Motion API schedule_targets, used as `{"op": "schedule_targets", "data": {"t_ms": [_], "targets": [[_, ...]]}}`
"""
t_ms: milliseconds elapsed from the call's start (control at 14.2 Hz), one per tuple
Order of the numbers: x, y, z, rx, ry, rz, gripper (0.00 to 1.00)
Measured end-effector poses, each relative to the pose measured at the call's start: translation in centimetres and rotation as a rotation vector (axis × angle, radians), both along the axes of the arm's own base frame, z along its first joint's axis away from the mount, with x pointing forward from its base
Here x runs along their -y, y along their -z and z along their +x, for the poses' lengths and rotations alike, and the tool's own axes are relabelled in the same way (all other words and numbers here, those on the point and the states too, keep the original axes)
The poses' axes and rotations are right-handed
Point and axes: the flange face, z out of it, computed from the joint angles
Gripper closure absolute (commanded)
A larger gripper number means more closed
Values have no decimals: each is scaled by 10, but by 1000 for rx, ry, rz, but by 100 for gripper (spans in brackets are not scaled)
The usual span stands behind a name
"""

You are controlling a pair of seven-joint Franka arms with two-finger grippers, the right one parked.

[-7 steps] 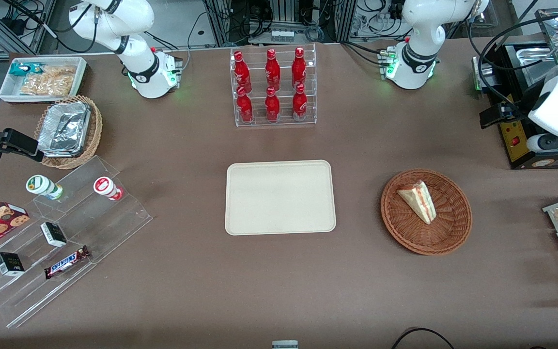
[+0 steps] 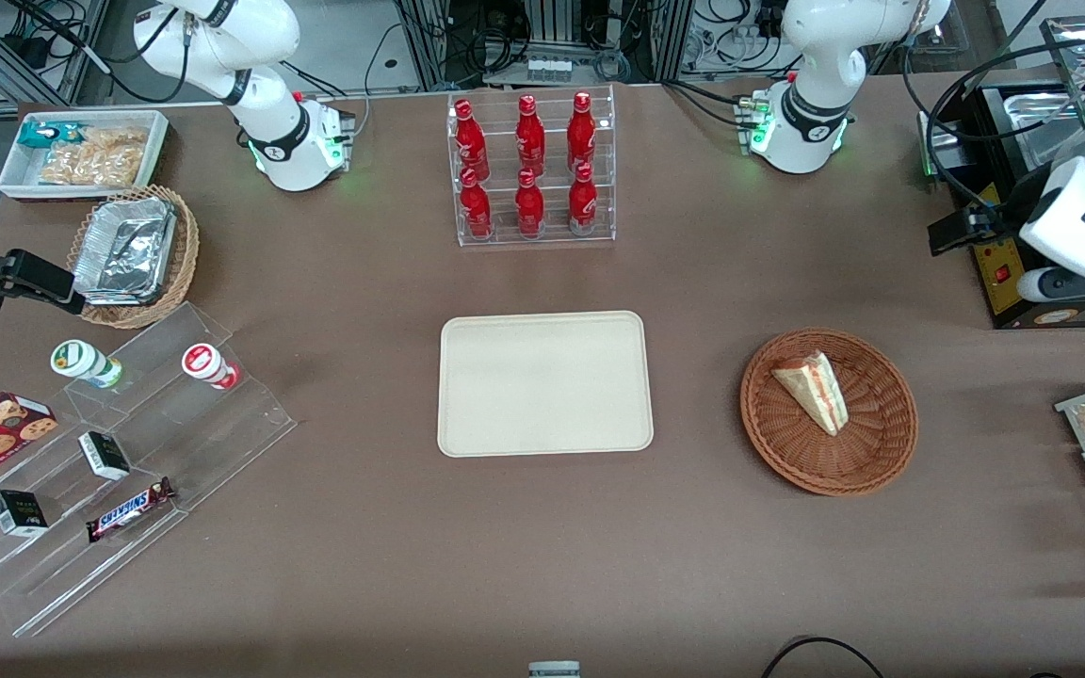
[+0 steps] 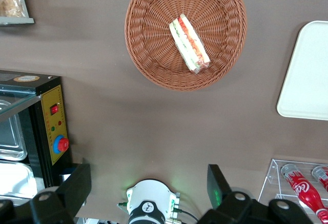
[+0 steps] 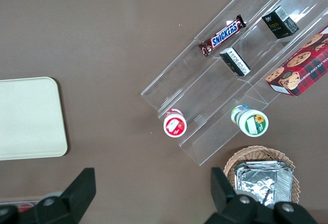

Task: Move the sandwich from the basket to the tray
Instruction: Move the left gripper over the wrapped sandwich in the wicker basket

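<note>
Sandwich [image 2: 811, 391] lies flat in the basket [image 2: 867, 461], about midway between the bench's front and back edges, toward the working arm's end. Tray [image 2: 543, 383] bare, mid-bench, well apart from the basket.

Gripper [image 3: 148, 188] hangs high near the bench's back edge at the working arm's end, by the black appliance [image 2: 1004, 273]; fingers spread wide, nothing held.

Step in hand, as I judge it: the reach to the basket. To do it well, come down over the wedge's middle and turn the wrist so the fingers straddle the two long bread faces, not the point. The wrap looks slippery and the bread soft: close gently, lift straight clear of the wicker rim.
</note>
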Motion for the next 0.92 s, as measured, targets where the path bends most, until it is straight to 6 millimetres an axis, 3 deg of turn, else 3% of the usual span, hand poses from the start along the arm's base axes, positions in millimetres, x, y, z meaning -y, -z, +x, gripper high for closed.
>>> {"op": "schedule_targets", "data": {"t_ms": [141,494,917], "targets": [[-1,29,5,-16,-1,0,0],[-6,134,16,-8,-73,9,0],[0,248,8,38,-225,22,0]]}}
